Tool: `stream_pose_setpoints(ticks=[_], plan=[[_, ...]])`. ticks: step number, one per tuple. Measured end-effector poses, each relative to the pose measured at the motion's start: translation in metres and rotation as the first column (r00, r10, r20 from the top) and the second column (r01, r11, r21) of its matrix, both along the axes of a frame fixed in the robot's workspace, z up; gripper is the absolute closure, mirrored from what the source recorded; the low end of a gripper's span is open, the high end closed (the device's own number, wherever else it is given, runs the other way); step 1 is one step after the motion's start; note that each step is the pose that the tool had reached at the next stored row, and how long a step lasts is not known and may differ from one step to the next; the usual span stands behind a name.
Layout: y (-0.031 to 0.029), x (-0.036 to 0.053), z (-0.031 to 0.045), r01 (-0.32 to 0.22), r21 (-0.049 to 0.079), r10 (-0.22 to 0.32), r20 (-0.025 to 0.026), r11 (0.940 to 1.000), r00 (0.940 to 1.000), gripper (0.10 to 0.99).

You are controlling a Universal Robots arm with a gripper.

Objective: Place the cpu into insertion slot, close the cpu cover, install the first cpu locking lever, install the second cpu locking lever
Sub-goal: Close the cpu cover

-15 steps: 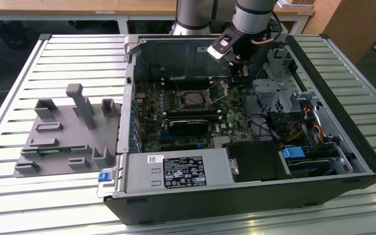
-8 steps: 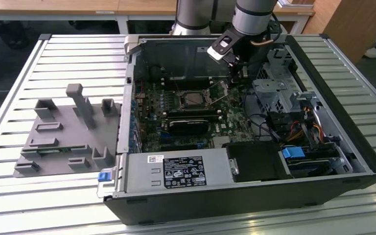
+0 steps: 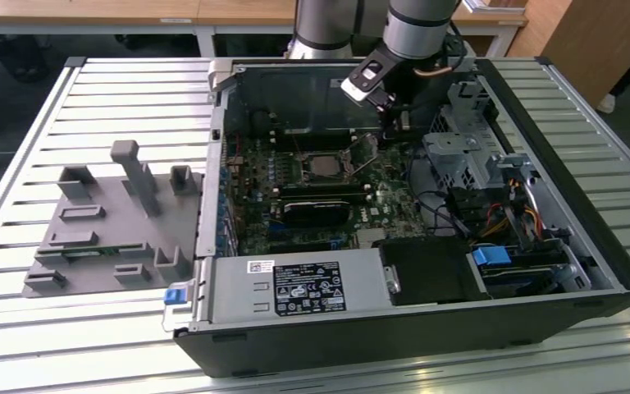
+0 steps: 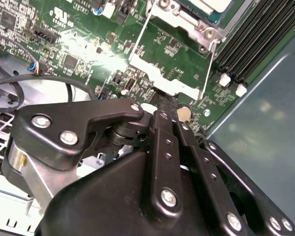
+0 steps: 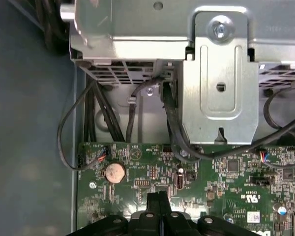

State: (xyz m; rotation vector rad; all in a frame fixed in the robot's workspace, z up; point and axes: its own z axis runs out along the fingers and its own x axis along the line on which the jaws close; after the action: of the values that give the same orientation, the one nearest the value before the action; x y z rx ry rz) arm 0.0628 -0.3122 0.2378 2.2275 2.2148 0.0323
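In the exterior view, a slatted metal surface (image 3: 96, 328) carries an open computer case (image 3: 403, 345), and a grey moulded fixture (image 3: 107, 222) is set at the exterior view's left of it. Nearest inside the case, a silver power supply (image 3: 293, 289) is seen, and behind it lies the green motherboard (image 3: 255, 222) with long black memory modules (image 3: 317, 192).

Just beyond the modules, the cpu (image 3: 323, 167) is seated flat in the insertion slot (image 3: 302, 156), its grey top uncovered. In the second wrist view, a corner of the chip is seen at the frame edge. The cpu cover (image 4: 160, 78) is shown there as a silvery frame raised off the socket and tilted toward the end effector. It is flanked by one wire lever (image 4: 141, 37) and a second wire lever (image 4: 208, 69), both lifted clear of the board.

The end effector (image 3: 392, 111) is held above the motherboard, just beside the socket on the exterior view's right. In both wrist views its black fingers (image 5: 155, 201) are pressed together, so it is clenched (image 4: 169, 115), and nothing can be made out between them. In the first wrist view a coin cell (image 5: 114, 173) is seen on the board past the fingertips. Beyond it, black cables (image 5: 172, 123) are led under a metal drive cage (image 5: 221, 73).

Farthest back in the exterior view, the grey arm (image 3: 413, 25) is seen coming down into the case.
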Motion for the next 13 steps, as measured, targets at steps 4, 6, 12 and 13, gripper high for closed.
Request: stream_pose_setpoints(ticks=[4, 6, 12, 13], plan=[[0.0, -0.0042, 0.0, 0.0, 0.0, 0.0, 0.0, 1.0, 1.0, 0.98], [0.0, -0.0059, 0.0, 0.0, 0.0, 0.0, 0.0, 1.0, 1.0, 0.98], [0.0, -0.0135, 0.0, 0.0, 0.0, 0.0, 0.0, 1.0, 1.0, 0.98], [0.0, -0.0153, 0.0, 0.0, 0.0, 0.0, 0.0, 1.0, 1.0, 0.98]])
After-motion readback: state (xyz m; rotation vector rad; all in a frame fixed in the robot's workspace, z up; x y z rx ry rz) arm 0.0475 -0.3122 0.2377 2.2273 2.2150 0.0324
